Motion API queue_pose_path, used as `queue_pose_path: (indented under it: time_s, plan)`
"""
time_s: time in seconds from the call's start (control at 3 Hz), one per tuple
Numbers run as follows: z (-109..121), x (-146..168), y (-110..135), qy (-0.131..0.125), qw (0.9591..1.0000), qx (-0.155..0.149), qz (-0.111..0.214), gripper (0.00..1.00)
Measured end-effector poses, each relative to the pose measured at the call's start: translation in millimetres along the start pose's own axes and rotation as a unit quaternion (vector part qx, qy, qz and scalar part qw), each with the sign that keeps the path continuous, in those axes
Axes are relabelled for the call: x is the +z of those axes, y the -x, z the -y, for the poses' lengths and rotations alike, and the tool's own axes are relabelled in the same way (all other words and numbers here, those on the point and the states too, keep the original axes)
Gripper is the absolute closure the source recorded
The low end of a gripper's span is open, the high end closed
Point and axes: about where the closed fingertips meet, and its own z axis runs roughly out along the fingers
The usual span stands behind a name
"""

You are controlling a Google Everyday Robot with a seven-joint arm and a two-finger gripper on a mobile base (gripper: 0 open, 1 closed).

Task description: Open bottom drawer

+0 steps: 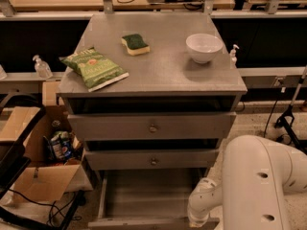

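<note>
Shallow grey bottom drawer (144, 195) with a slim front stands pulled out of the grey metal cabinet (163, 75).
Camera view: it lies lowest, under the mid-sized grey drawer (152, 159). The white robot arm's (259, 186) gripper (197, 220) sits at its front edge, right side; whether it is gripping cannot be told.

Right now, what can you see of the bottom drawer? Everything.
The bottom drawer is pulled well out of the cabinet, level, a shallow grey metal-looking box with low side walls and a bare floor. Its front panel is cut off by the picture's bottom edge. The end effector is at its front right corner.
</note>
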Motion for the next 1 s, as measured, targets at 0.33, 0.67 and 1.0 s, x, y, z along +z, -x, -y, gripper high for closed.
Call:
queue_pose_path:
  time_s: [0.33,0.67,1.0]
  plan:
    - [-4.6,1.3,1.6,0.009,1.0000,0.004,0.002,1.00]
    - [-4.7,1.4,1.6,0.009,1.0000,0.004,0.002,0.96]
    - [-4.7,1.4,1.6,0.009,1.0000,0.004,0.002,0.73]
